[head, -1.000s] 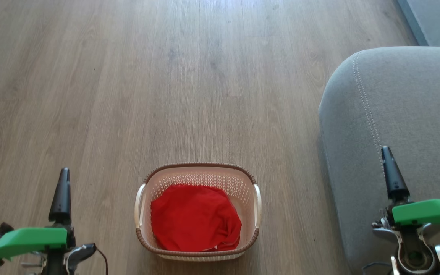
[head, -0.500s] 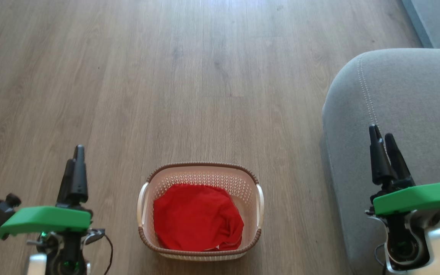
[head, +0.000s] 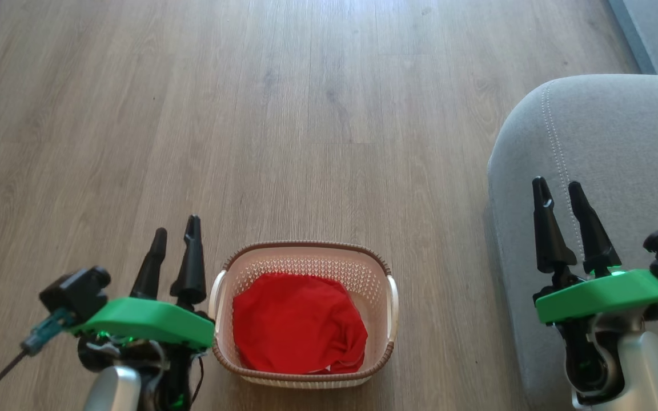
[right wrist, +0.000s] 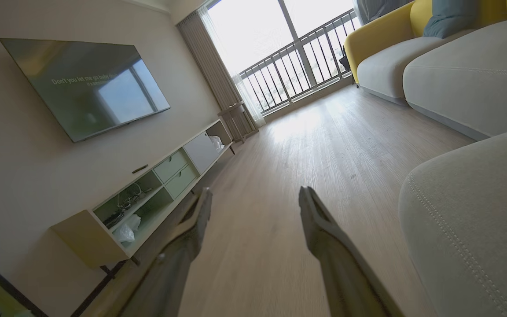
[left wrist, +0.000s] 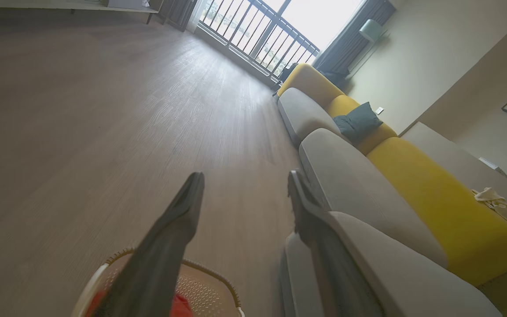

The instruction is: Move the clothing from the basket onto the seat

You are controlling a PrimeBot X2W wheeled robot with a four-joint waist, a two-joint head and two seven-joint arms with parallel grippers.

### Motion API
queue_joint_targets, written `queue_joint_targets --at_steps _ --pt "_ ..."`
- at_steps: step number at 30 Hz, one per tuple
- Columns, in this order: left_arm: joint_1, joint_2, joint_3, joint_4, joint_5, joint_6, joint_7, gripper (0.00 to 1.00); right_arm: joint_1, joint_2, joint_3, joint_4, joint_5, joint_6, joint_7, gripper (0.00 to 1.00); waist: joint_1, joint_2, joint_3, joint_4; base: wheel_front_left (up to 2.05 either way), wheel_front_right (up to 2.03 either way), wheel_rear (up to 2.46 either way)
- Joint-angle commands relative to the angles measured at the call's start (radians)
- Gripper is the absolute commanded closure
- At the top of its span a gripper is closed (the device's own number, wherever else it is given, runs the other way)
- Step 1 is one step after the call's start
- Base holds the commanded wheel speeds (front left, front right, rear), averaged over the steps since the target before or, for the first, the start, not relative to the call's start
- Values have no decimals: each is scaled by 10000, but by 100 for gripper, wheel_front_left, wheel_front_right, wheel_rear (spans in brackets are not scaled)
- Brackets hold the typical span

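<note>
Red clothing [head: 299, 322] lies bunched in the cream basket [head: 305, 255] on the wooden floor at the bottom centre of the head view. Just left of the basket's left handle my left gripper [head: 176, 228] stands open and empty. My right gripper [head: 558, 189] is open too, held over the front edge of the grey seat [head: 620, 148] at the right. In the left wrist view the open left gripper [left wrist: 244, 178] has the basket's rim [left wrist: 209, 270] and a bit of the red clothing [left wrist: 182, 306] below it. The right wrist view has my open right gripper [right wrist: 255, 193] beside the seat [right wrist: 478, 211].
Wooden floor [head: 283, 114] stretches ahead of the basket. A long sofa with grey and yellow cushions [left wrist: 429, 198] runs along the wall. A low TV cabinet [right wrist: 148, 198] with a wall-mounted screen [right wrist: 86, 83] stands opposite, and a balcony railing [right wrist: 297, 66] closes the far end.
Both arms have risen into the head view and turned so both fingers show apart. The left gripper has moved right, up against the basket's left side. The camera has shifted slightly.
</note>
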Motion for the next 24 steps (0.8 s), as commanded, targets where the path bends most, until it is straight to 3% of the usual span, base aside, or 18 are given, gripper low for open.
queue_joint_targets --at_steps 1,8,16,24 --pt "-502 161 -8 -437 367 198 -130 0 -630 -215 220 -521 -446 3 -159 0 0 0 11 15 0 0 0" --pt "-582 349 -528 -575 1213 736 -335 0 -614 -153 201 -657 -1281 3 -367 0 0 0 15 43 0 0 0" --pt "-737 879 -1466 -601 2485 1746 -568 0 -698 -135 374 -986 -2400 3 -604 0 0 0 22 57 0 0 0" --pt "-789 1266 -2453 116 3270 2392 -802 0 -526 -234 826 -360 -3457 4 -842 0 0 0 -130 27 0 0 0"
